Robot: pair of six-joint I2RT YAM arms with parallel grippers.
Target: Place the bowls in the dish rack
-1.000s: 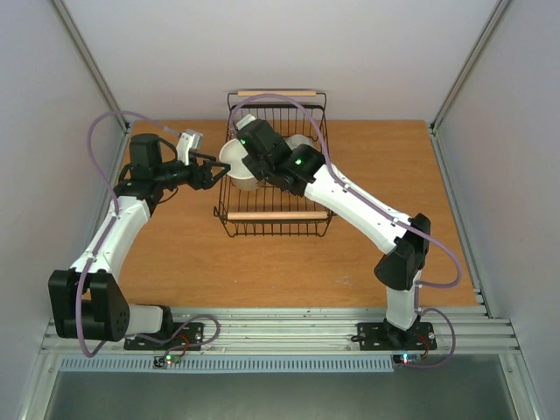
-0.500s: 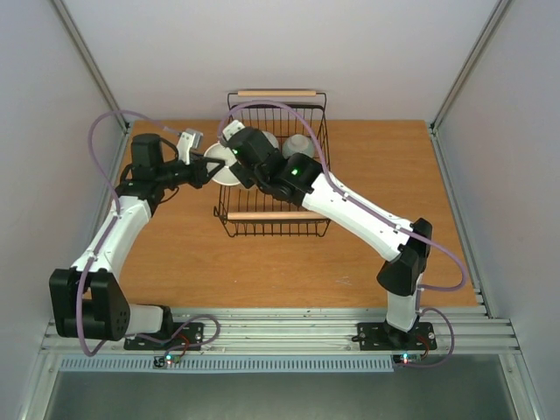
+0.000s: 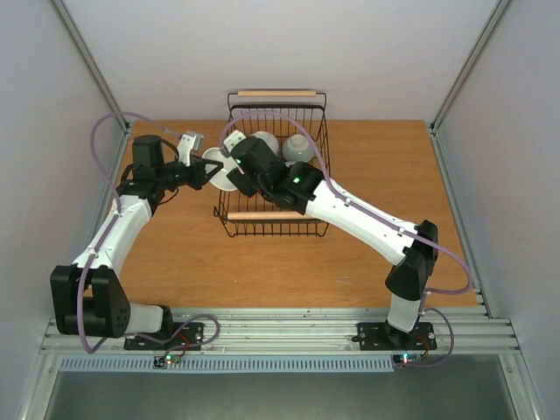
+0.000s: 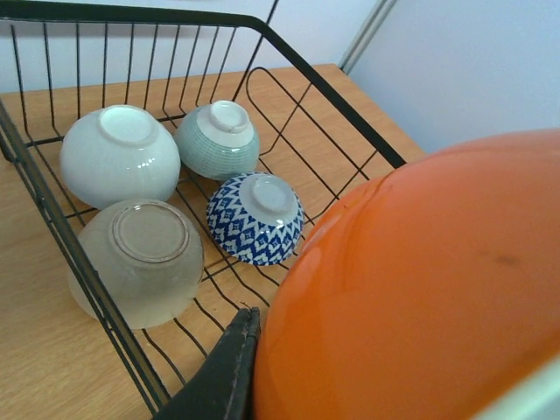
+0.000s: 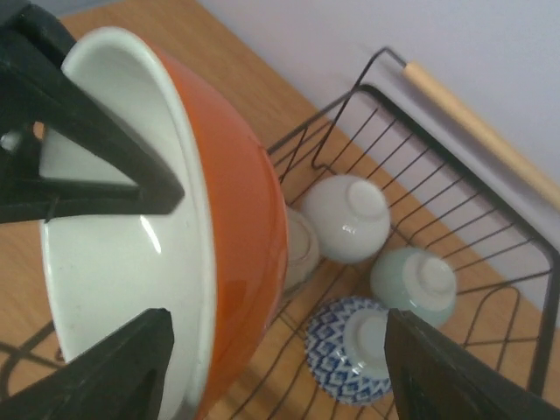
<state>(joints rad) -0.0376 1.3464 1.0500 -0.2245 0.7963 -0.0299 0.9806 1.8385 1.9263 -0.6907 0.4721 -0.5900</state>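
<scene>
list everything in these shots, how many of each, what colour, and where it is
orange bowl: 1, orange outside and white inside, held tipped on its side at the rack's left edge
white bowl: 1, white, upside down in the rack
pale green bowl: 1, pale green, upside down in the rack
blue-and-white bowl: 1, blue-and-white pattern, upside down in the rack
tan bowl: 1, tan, upside down in the rack
dish rack: 1, black wire with two wooden handles, far middle of the table
table: 1, brown wood, under everything
left hand: 1, black, shut on the orange bowl's rim
right hand: 1, black, open, beside the orange bowl
</scene>
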